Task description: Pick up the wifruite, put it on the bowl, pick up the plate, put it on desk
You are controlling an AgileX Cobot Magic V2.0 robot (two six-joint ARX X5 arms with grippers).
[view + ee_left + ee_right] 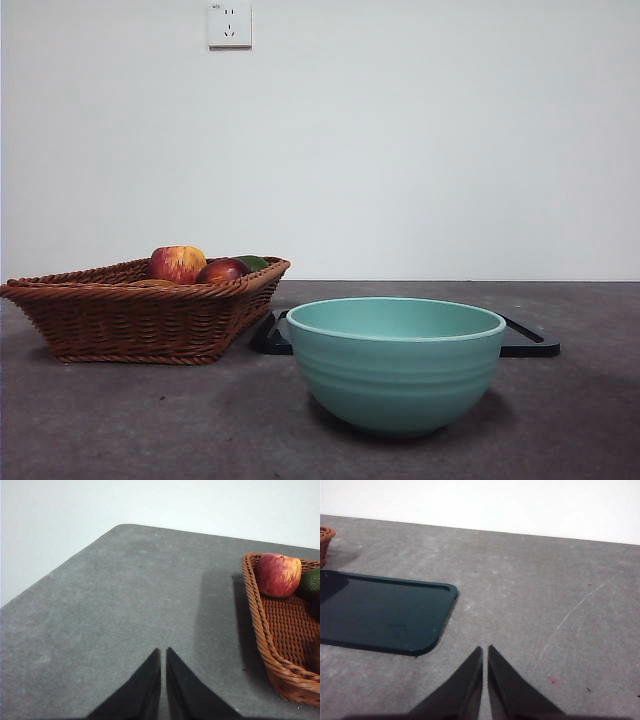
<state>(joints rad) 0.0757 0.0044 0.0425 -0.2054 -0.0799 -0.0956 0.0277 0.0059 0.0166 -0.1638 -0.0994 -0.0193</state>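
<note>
One teal bowl [396, 362] is seen on the worktop [120, 420], in front of one dark flat tray [380, 615]. One wicker basket [130, 320] beside it holds one red-yellow apple [177, 263], one dark red fruit [222, 271], one green fruit [254, 262] and one brown oval fruit [152, 284], barely visible. Left pincer [163, 652] and right pincer [485, 650] are each held over bare worktop, jaws nearly closed, gripping nothing

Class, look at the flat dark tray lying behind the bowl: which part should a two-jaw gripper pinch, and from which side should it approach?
Probably the raised rim of the dark tray at its rounded corner, coming from the open desk side nearest the right gripper. The tray lies flat and thin, so only its lip offers a pinch; the teal bowl and wicker basket crowd its other sides.
</note>
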